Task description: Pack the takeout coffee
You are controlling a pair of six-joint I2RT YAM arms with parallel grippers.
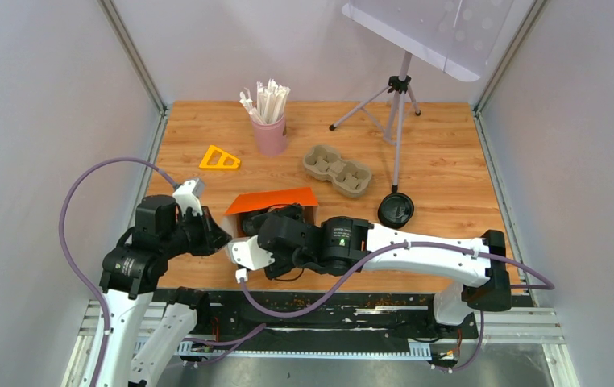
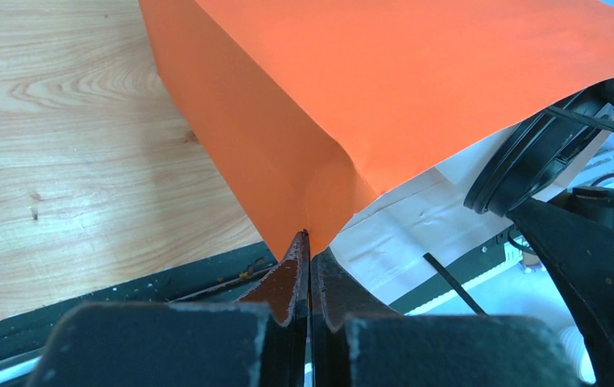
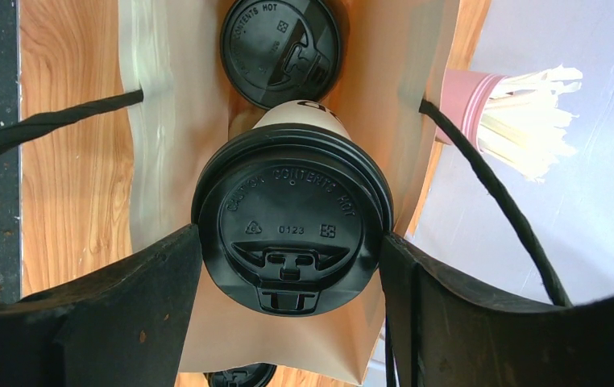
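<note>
An orange paper bag [image 1: 275, 200] stands open near the table's front edge. My left gripper [image 2: 310, 238] is shut on a corner of the bag's rim [image 2: 320, 185]; it also shows in the top view [image 1: 213, 235]. My right gripper [image 3: 292, 242] reaches into the bag's mouth [image 1: 286, 219] and is shut on the black lid [image 3: 292, 226] of the whitish cup [image 3: 302, 114], with a finger touching each side of the lid. A second lidded cup [image 3: 281, 48] stands deeper in the bag; only its lid shows, so its colour is hidden.
A pink cup of white sticks [image 1: 271, 133], a yellow triangle [image 1: 219, 159] and a pulp cup carrier [image 1: 338, 170] lie behind the bag, and a bare black lid [image 1: 396, 210] lies to its right. A tripod [image 1: 398, 113] stands at the back right. The bag's black cord handles [image 3: 489, 185] hang beside my right fingers.
</note>
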